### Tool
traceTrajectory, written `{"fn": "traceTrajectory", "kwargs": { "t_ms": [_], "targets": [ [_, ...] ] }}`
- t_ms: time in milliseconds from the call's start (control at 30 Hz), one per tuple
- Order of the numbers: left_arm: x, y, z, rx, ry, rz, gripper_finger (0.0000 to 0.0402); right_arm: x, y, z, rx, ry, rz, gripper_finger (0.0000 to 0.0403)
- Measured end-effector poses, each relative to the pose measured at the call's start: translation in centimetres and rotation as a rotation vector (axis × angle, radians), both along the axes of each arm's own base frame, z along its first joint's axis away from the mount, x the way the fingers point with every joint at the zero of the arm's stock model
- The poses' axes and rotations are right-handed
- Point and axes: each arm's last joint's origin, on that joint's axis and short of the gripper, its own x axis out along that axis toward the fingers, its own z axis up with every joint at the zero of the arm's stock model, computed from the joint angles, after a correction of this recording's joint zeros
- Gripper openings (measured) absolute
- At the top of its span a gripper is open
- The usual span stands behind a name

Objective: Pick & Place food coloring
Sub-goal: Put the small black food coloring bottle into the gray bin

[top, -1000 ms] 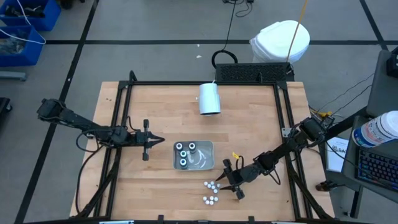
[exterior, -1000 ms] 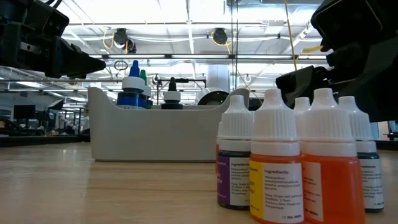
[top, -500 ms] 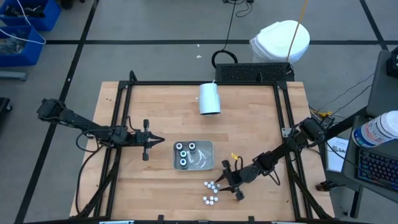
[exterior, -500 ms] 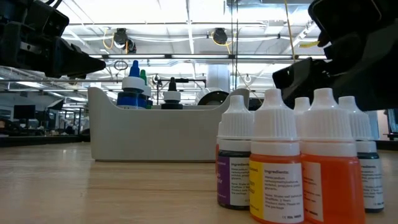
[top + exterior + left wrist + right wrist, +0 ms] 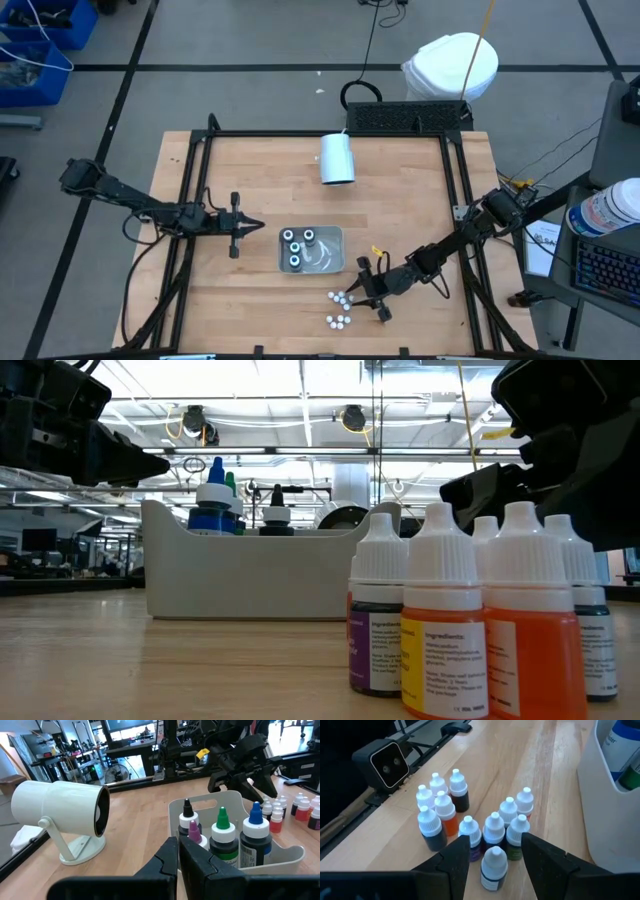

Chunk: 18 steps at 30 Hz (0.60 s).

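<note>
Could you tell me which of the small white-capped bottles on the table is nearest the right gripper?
The dark-filled bottle standing between the open fingers of the right gripper. The other small bottles stand farther ahead, outside the fingers.

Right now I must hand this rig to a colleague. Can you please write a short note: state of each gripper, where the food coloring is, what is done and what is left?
Left gripper: shut, empty, waiting beside the white tray, on its left.
Right gripper: open, low over the table, one small white-capped bottle between its fingers, not yet clamped.
Food coloring: four wider bottles stand in the tray. About ten small bottles stand in two clusters on the table in front of the tray.
Done: only the wider bottles are in the tray.
Left: all small bottles, probably starting with the one at the right gripper.
The white cylinder lamp stands at the far edge.
</note>
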Motion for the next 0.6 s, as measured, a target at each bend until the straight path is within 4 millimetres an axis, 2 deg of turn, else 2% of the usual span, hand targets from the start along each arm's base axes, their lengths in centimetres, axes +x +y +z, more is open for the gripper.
{"fn": "traceTrajectory", "kwargs": {
  "t_ms": [600],
  "targets": [
    [0.00,0.00,0.00,0.000,0.000,0.000,0.0024,0.02,-0.01,-0.02,0.021,0.013,0.014,0.0166]
  ]
}}
